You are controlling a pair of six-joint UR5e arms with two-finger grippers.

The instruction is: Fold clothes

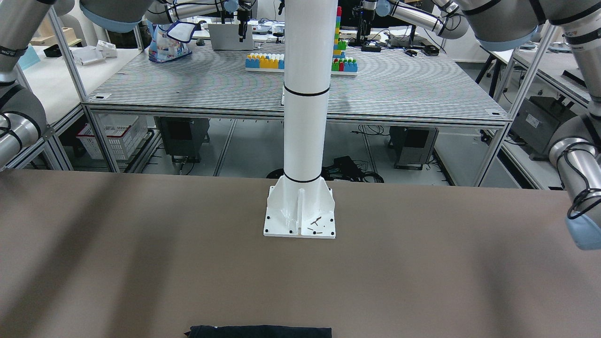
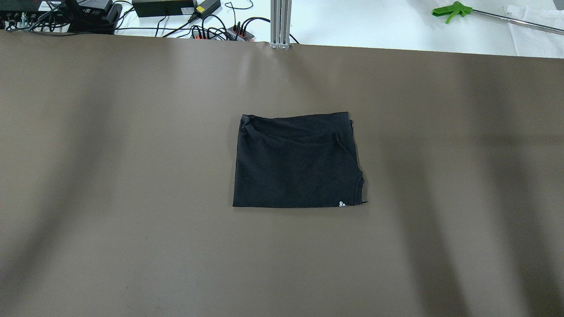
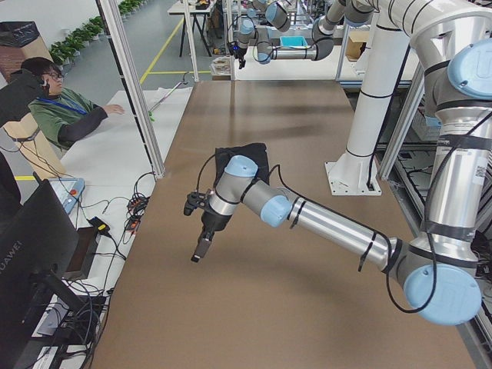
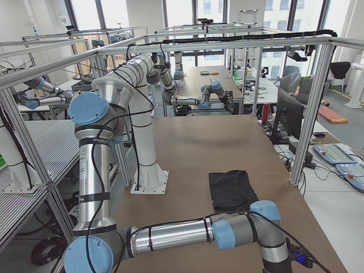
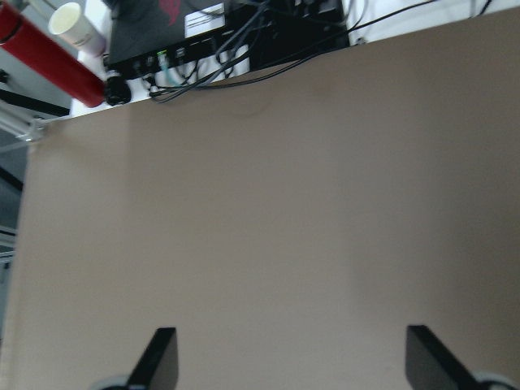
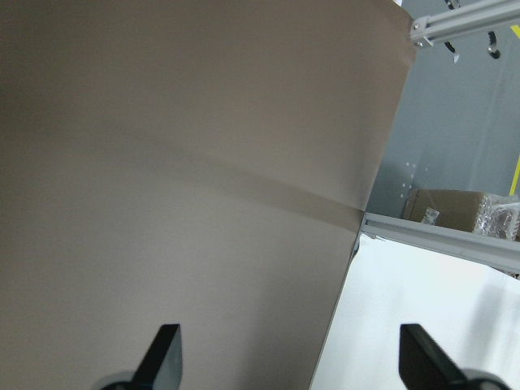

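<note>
**Folded clothes mid-table, grippers elsewhere**

Black clothes [image 2: 297, 163] flat in a folded rectangle at centre of brown table [image 2: 132, 176], well apart from white pillar [image 1: 306, 94]. Left gripper [image 5: 292, 366] spread wide, holding nothing, above bare tabletop. Right gripper [image 6: 288, 361] spread wide, holding nothing, over table edge.

Robot lab: alu-frame benches [image 1: 399, 89], arms [image 3: 330, 227].
</note>
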